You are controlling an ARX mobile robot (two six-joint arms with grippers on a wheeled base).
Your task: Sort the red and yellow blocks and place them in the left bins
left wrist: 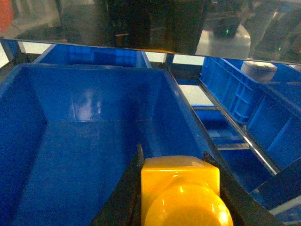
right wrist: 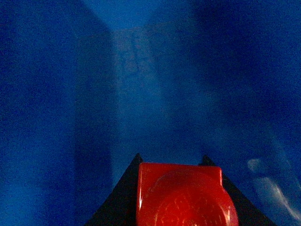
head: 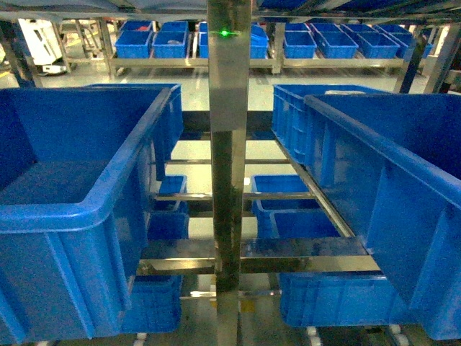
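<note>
Your left gripper [left wrist: 181,188] pinches the yellow block [left wrist: 181,193] between its dark fingers [left wrist: 123,193], stud toward the camera, poised above the open mouth of the left bin [left wrist: 84,122]. Your right gripper [right wrist: 181,188] pinches the red block [right wrist: 181,195] the same way, and its wrist view shows only deep blue walls [right wrist: 141,70] all round, so you appear to be low inside a crate; which crate cannot be told from that view. From the head camera neither arm shows, only the left bin [head: 79,209], the right crate [head: 403,187] and the steel post [head: 229,144] between them.

Judged from this, you are at the release step. With the yellow block, make sure you are past the near rim and over the bare floor of the bin, not over the gap toward the rails [left wrist: 235,127] on the right, then lower before you part the jaws so the glossy brick does not bounce out. With the red block, confirm first that the walls around you belong to a left bin; the view is too dark and close to say. If they do, spread the jaws low and lift straight up clear of the walls. Release one arm at a time so that you can watch each drop.
</note>
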